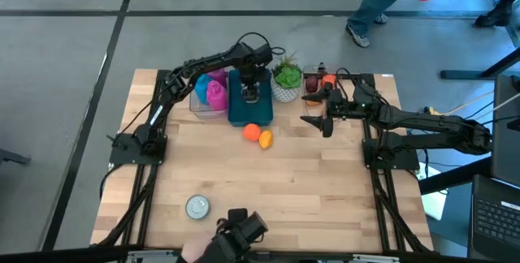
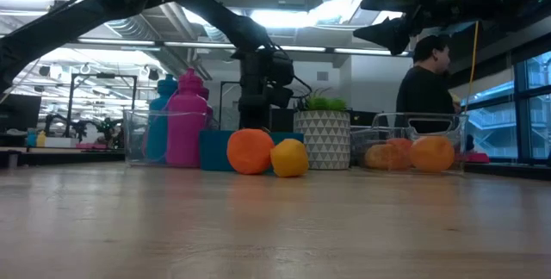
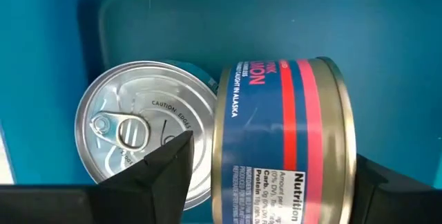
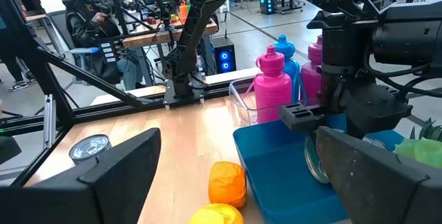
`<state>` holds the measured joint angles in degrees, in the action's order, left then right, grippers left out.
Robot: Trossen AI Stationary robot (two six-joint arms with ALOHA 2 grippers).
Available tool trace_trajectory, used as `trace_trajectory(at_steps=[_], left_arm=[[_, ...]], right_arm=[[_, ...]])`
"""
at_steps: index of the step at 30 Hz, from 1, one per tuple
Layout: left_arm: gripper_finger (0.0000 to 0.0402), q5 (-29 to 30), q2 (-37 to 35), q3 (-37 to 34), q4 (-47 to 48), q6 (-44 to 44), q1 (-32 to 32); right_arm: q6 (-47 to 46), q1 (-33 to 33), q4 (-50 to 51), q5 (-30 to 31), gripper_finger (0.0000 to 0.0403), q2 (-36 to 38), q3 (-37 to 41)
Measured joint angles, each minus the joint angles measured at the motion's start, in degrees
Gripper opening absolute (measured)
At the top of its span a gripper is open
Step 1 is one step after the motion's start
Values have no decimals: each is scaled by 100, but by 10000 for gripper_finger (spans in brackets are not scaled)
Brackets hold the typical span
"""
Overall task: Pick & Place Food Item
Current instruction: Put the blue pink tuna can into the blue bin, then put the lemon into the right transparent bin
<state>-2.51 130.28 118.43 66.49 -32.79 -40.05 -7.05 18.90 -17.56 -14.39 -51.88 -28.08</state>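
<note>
Over blue bin (image 1: 237, 110), far-centre of table (image 1: 244, 190): L gripper (image 1: 251, 94), pointing down into bin. Wrist view: labelled can (image 3: 283, 141) on its edge between L fingers (image 3: 155, 175); fingers stand either side of can, gap at one side; can't tell if grip is on or let go. Second can (image 3: 141, 124) flat on bin floor, pull-tab up, touching labelled can.

Beside bin, L arm's side: clear tub (image 1: 207, 101) w/ pink bottle (image 1: 216, 94) and blue bottle (image 1: 201, 91), upright.

Beside bin, R arm's side: white patterned pot w/ green plant (image 1: 286, 80); past it, clear container (image 1: 315, 84) w/ orange-coloured items, contents unclear.

Front of bin, on table: orange fruit (image 1: 252, 131) and yellow fruit (image 1: 265, 139), touching each other.

Near edge of table, L arm's side: third can (image 1: 197, 207), flat, alone.

R side of table: R gripper (image 1: 315, 121), raised off table, fingers spread wide, holding nothing.

Beyond table: person (image 2: 428, 85) seen in low view.
</note>
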Motion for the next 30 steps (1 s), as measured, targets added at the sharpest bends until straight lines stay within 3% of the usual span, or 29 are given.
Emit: trace_trajectory(at_steps=[8,14,30], left_arm=[[280,313,-22,0,-31,-81,99],[299,387,-22,421,241,67,103],[308,57,-22,1548,1024,271,103]], right_arm=[[2,0,2,-13,381,0,-1],[20,0,60,-20,381,0,1],[175,2,94,-164,382,-2,1]])
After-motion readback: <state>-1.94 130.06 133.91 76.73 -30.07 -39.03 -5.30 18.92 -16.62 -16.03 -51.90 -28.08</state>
